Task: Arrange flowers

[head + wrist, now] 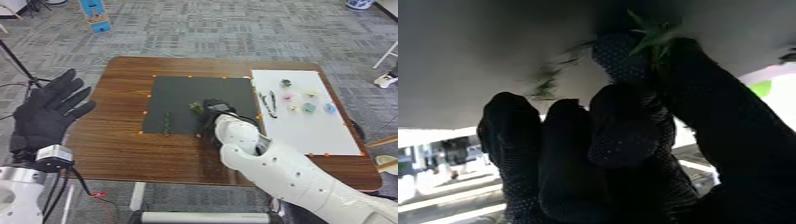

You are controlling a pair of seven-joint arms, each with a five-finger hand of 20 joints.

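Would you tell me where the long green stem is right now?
In the head view, the long green stem lies at lower left on the black mat, left of the right hand.

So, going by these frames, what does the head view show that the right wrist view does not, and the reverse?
Head view: the open left hand, a blue flower head on the white sheet.
Right wrist view: bright strips of light beyond the glove.
Both: the right hand, with a green sprig at its fingertips.

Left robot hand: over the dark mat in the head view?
No, the left robot hand is held well to the left of the dark mat, fingers straight.
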